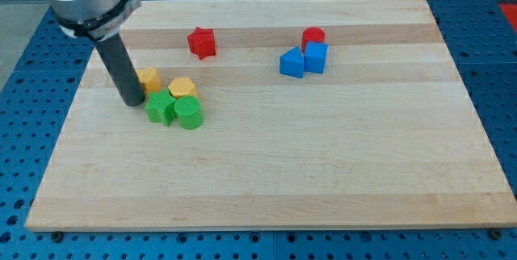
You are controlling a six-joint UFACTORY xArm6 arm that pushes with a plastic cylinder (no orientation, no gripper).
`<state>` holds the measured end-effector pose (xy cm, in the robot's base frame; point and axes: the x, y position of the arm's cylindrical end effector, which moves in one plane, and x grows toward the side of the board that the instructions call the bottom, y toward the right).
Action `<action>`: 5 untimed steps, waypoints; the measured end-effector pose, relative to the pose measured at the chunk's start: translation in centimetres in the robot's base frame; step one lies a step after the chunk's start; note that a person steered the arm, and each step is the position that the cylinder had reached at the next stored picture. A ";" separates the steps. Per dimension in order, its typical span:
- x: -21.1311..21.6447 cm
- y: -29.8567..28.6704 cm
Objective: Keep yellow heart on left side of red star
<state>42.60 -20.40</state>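
The red star [201,42] lies near the view's top, left of centre. The yellow heart [149,78] lies below and to the left of it, partly hidden by my rod. My tip [132,102] rests on the board just left of and slightly below the yellow heart, touching or nearly touching it, and right beside the green star [161,107]. The heart stands to the left of the red star.
A yellow hexagon [183,88] sits right of the heart, above the green cylinder [189,113]. A blue triangle [292,63], a blue cube [316,56] and a red cylinder [313,36] cluster at the upper right. The wooden board [323,171] ends close to the left of my tip.
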 end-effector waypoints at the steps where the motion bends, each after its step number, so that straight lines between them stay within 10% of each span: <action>1: -1.8 0.0; 5: -1.9 0.9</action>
<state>40.73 -19.48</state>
